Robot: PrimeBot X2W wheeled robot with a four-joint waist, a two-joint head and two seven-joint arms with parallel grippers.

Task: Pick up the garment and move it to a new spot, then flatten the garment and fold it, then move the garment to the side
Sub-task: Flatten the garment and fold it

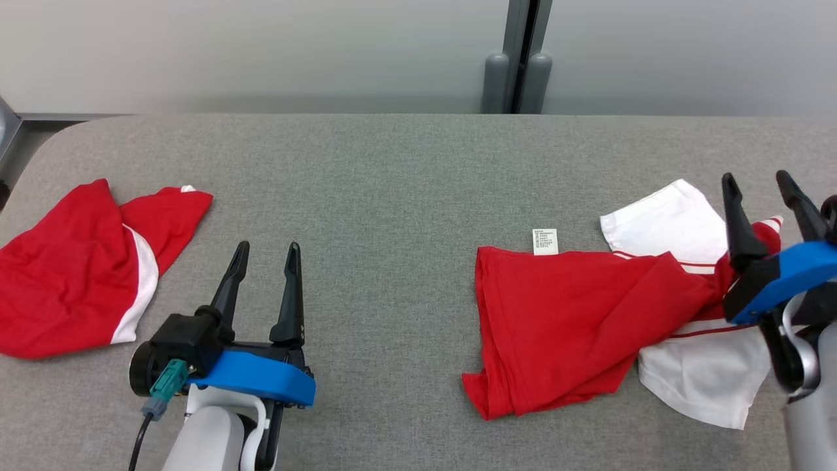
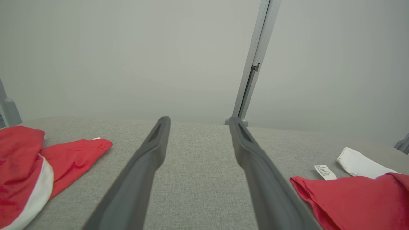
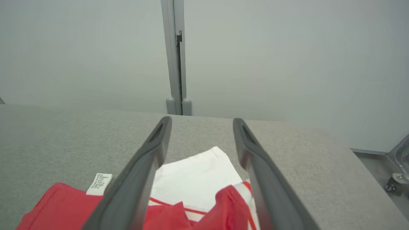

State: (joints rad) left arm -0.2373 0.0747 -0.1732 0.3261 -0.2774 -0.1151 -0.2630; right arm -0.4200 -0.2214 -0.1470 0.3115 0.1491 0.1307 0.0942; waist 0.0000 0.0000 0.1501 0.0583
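Your R end effector (image 1: 756,175) released, fingers spread above garment (image 1: 569,314) on table (image 1: 392,183). L end effector (image 1: 269,246) released, empty. Red cloth (image 1: 59,288) at far L.

Pale forearms (image 1: 209,438) carry blue brackets (image 1: 261,383) and long dark jaws.

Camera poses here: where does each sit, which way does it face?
Head view: on the head, facing forward and down at the grey table; left tool lower left, right tool at the right edge.
Left wrist view: on the left wrist, along its own fingers across the table to the wall.
Right wrist view: on the right wrist, along its own fingers over the red-and-white garment.
Both wrist views share the care label.
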